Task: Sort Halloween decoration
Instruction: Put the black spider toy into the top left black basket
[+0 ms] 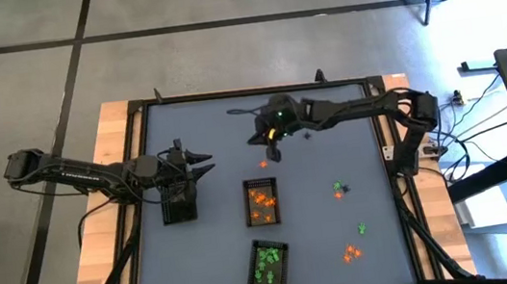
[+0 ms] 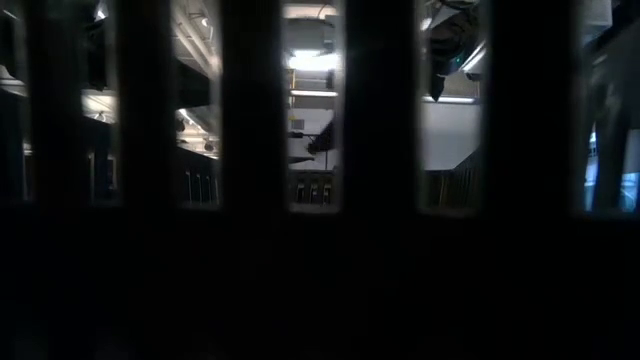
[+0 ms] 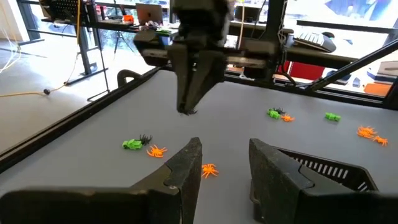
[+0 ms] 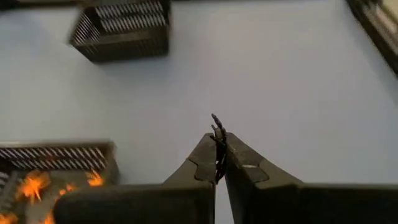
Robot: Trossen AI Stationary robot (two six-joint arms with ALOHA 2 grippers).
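Right pincer [image 4: 219, 163] is closed on a small black trinket [image 4: 217, 134], a thin dark piece poking out between the tips; in the high view it hangs over the far middle of the surface [image 1: 213, 128], just beyond a lone orange trinket [image 1: 263, 164]. Step in hand, as I judge it: carrying one black piece off to its tray. The black tray [image 1: 180, 202] sits at the left, under the left pincer [image 3: 224, 163], which hovers there with its jaws part-open and nothing between them. The orange tray [image 1: 262, 203] at centre and the green tray [image 1: 268, 264] nearer the front both hold pieces already. Loose green and orange trinkets [image 1: 341, 189] lie scattered on the right half, well apart from the trays. Next move likely calls for the left pincer to come over and meet the right one above the middle of the surface, to take the black piece from it. Low view is blocked by dark bars.
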